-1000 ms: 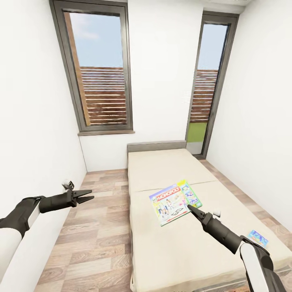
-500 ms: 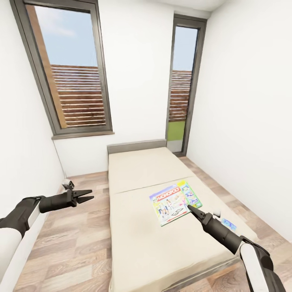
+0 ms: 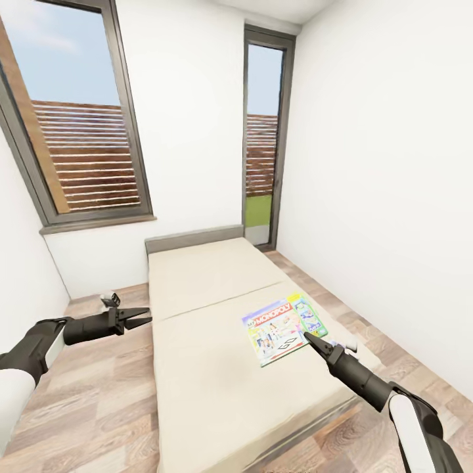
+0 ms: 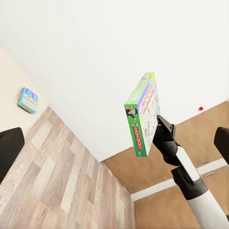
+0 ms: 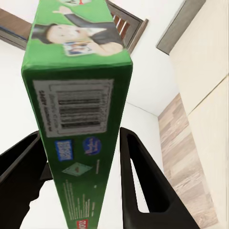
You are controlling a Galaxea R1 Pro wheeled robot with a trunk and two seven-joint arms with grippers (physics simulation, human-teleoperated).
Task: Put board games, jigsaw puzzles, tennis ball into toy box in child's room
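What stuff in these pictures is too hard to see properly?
- Left wrist view: the small box on the bed is too small for its name to be read.
- Right wrist view: the small print on the green edge of the Monopoly box is blurred.
- Head view: the bed's near end is cut off by the bottom edge.
- Left wrist view: the red dot is too tiny to identify.

The green-edged MONOPOLY box (image 3: 284,328) is held aloft, its printed face towards the head camera, in front of the cream bed (image 3: 217,368). A smaller blue-green game box (image 4: 28,99) lies flat at the bed's edge.
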